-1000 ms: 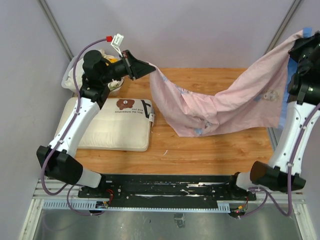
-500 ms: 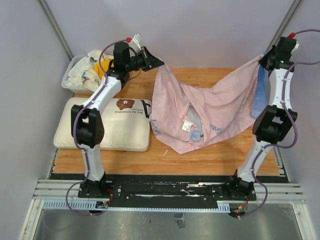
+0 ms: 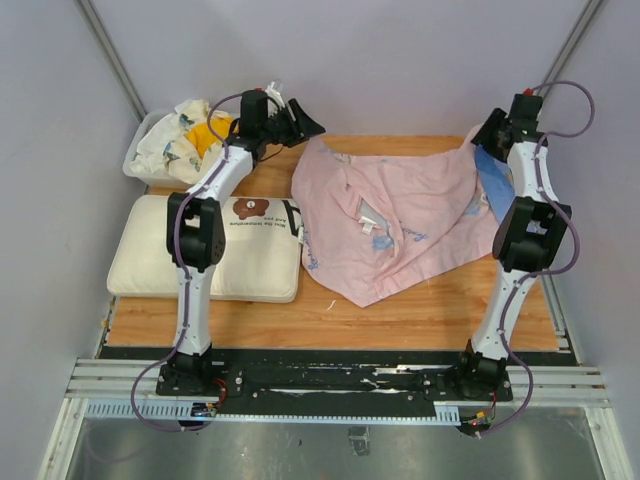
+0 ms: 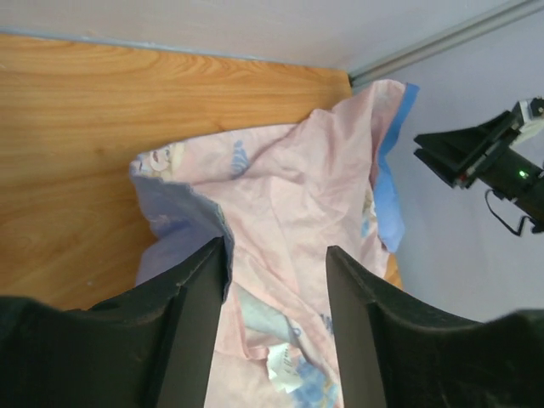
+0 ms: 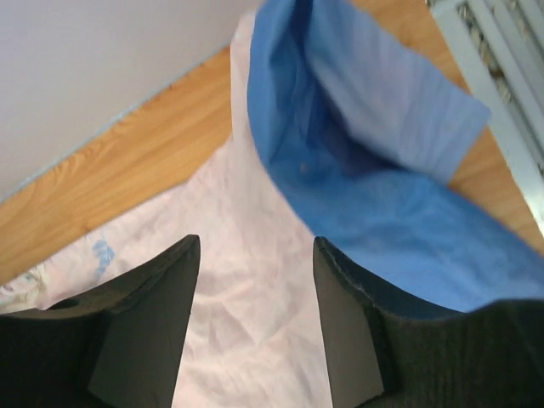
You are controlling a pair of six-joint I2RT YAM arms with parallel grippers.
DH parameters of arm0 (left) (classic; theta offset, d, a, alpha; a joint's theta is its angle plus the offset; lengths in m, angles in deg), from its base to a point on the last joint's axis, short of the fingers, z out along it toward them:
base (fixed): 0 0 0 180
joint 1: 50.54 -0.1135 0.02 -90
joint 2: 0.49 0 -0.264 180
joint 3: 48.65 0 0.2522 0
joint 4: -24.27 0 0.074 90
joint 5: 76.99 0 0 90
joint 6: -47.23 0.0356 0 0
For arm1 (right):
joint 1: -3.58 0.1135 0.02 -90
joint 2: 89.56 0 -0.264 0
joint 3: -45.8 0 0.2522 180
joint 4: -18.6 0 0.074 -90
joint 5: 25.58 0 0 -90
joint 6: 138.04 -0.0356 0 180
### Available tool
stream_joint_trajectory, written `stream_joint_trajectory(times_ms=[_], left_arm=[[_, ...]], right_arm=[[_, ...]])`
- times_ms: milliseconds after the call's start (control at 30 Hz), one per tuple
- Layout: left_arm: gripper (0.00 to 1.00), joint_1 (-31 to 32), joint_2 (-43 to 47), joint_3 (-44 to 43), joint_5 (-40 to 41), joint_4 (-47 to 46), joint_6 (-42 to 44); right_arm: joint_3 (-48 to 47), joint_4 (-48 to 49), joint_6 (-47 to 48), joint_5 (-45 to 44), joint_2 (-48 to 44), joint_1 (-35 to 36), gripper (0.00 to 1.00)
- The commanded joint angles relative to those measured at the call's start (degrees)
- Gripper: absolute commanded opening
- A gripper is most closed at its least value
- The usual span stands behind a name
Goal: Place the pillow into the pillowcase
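The pillowcase (image 3: 400, 220) lies crumpled on the wooden table, pink reverse side up, with a blue strip showing at its right end (image 5: 374, 212). My left gripper (image 3: 303, 126) hovers open at the case's back left corner (image 4: 289, 195), the cloth still between its fingers. Over the back right corner my right gripper (image 3: 487, 131) is also open, but empty. In the wrist views most of the cloth lies below the left gripper (image 4: 276, 251) and the right gripper (image 5: 255, 245). The cream pillow (image 3: 200, 262) with the bear face rests flat at the left, beside the case.
A bin (image 3: 136, 160) holding a white-and-yellow cloth bundle (image 3: 185, 135) stands at the back left corner, behind the pillow. Grey walls close in on three sides. A black rail (image 3: 340, 375) runs along the near table edge.
Both grippers have opened and let go of the pillowcase, which has dropped from hanging between them onto the table. Both arms have come down.
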Motion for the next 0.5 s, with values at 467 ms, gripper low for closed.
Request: stream_joint_trajectory(times_ms=[467], left_arm=[[0.85,-0.7,23.4,14.9,9.8,8.8,9.3]], right_arm=[[32.1,-0.2,4.0,0.0,-33.1,9.2,0.66]])
